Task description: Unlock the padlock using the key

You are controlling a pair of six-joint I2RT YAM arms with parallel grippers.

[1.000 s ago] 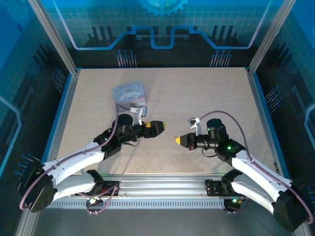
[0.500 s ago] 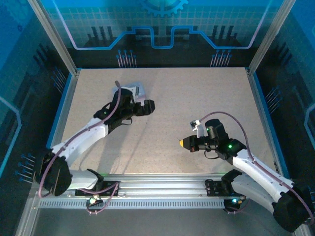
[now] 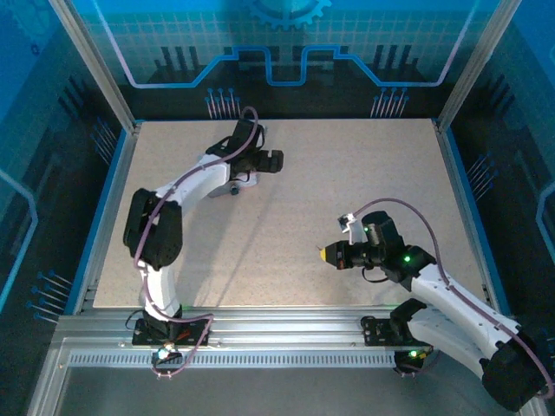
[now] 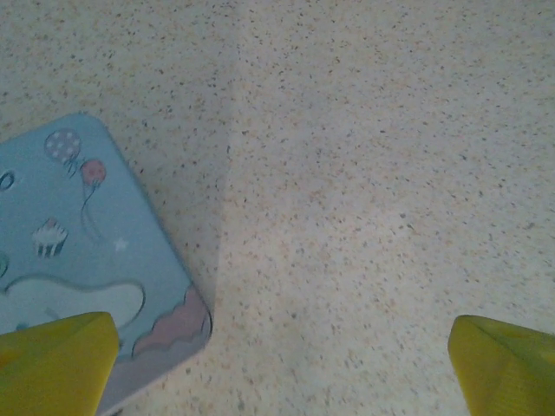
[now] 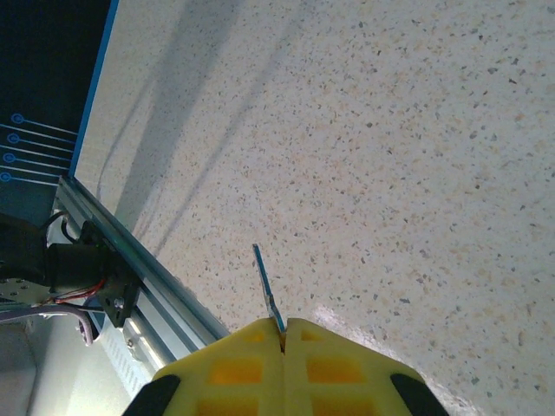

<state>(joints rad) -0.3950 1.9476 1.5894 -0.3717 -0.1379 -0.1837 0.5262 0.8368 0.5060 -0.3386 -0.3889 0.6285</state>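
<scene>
You are pinching the key (image 5: 265, 277) in the closed right hand (image 5: 284, 325), blade jutting forward; with the wide-spread left hand (image 4: 282, 360) hovering beside the box (image 4: 78, 251), be guarding against the blade twisting.

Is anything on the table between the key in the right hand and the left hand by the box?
Nothing visible lies on the table between the key, pinched in the shut right hand, and the open left hand over the box.
</scene>
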